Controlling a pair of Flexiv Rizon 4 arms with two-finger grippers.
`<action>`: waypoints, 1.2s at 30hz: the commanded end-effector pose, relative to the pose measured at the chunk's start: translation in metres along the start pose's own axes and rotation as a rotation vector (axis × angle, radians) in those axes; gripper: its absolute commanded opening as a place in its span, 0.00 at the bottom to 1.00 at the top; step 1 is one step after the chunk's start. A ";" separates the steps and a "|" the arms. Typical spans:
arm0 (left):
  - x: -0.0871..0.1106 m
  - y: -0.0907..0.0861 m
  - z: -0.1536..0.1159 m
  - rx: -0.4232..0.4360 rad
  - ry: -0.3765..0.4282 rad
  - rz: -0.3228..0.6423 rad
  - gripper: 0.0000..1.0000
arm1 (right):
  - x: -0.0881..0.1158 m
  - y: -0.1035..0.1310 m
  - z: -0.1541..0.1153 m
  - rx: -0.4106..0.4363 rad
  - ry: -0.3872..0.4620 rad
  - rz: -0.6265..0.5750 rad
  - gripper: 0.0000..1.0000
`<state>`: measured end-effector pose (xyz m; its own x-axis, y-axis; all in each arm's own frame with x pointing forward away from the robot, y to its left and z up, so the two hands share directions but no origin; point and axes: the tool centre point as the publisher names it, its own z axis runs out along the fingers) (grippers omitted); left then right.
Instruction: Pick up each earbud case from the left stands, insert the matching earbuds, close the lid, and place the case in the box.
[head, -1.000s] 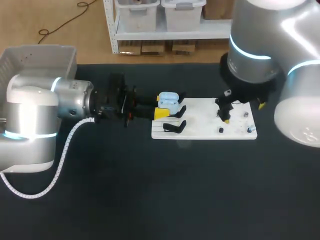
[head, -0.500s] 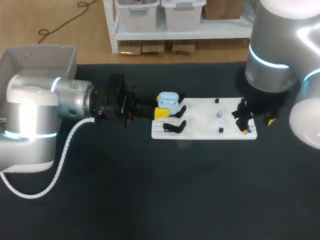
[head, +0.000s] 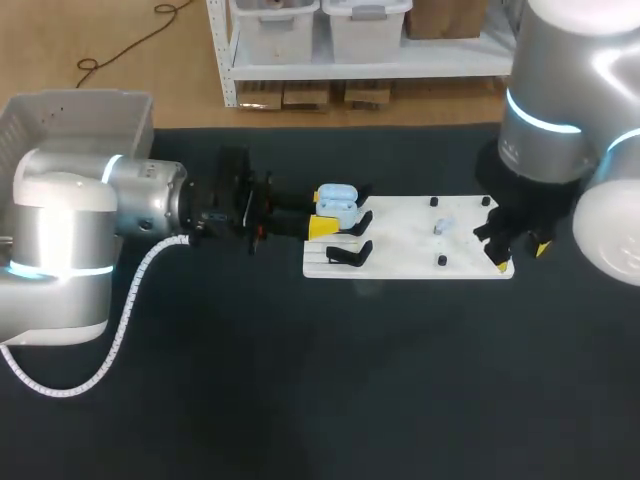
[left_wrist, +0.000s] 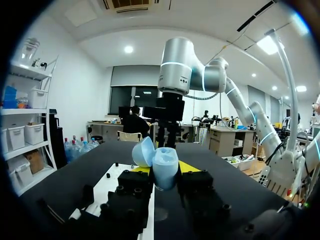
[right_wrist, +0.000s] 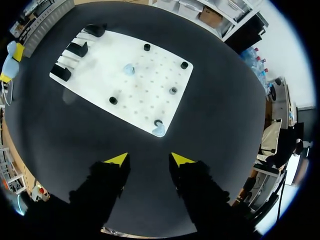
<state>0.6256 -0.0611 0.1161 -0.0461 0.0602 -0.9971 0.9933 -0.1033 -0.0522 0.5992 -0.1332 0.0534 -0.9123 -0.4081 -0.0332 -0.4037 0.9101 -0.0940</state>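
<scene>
A light blue earbud case (head: 337, 199) with its lid up is held sideways over the left end of the white board (head: 400, 262). My left gripper (head: 325, 212) is shut on it. The left wrist view shows the open case (left_wrist: 165, 160) between that gripper's (left_wrist: 165, 172) yellow tips, lid (left_wrist: 143, 151) tilted back. My right gripper (head: 520, 256) hangs over the board's right edge. In its own view it (right_wrist: 149, 159) is open and holds nothing. One earbud (right_wrist: 159, 130) lies just ahead of it at the board's (right_wrist: 145, 75) near edge. Another earbud (right_wrist: 129, 69) lies mid-board.
Three black stands (head: 350, 222) (head: 350, 253) sit at the board's left end, just under the held case. Small black pegs (head: 441, 261) dot the board. A grey bin (head: 75, 120) stands at the table's back left corner.
My right arm has swung from the middle of the board to its right edge, and its fingers have drawn closer together. The left arm and the case have not moved.
</scene>
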 end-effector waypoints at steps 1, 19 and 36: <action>0.001 0.000 0.000 0.000 -0.002 0.002 0.00 | -0.009 -0.002 0.006 -0.009 0.026 -0.004 0.50; 0.001 0.000 0.000 0.000 -0.002 0.002 0.00 | -0.016 -0.010 0.025 0.018 0.047 -0.031 0.46; 0.001 0.000 0.000 0.000 -0.002 0.002 0.00 | -0.022 -0.017 0.036 0.054 0.034 -0.041 0.43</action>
<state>0.6256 -0.0611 0.1161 -0.0461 0.0602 -0.9971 0.9933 -0.1033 -0.0522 0.6290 -0.1423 0.0228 -0.8966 -0.4427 0.0119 -0.4397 0.8866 -0.1434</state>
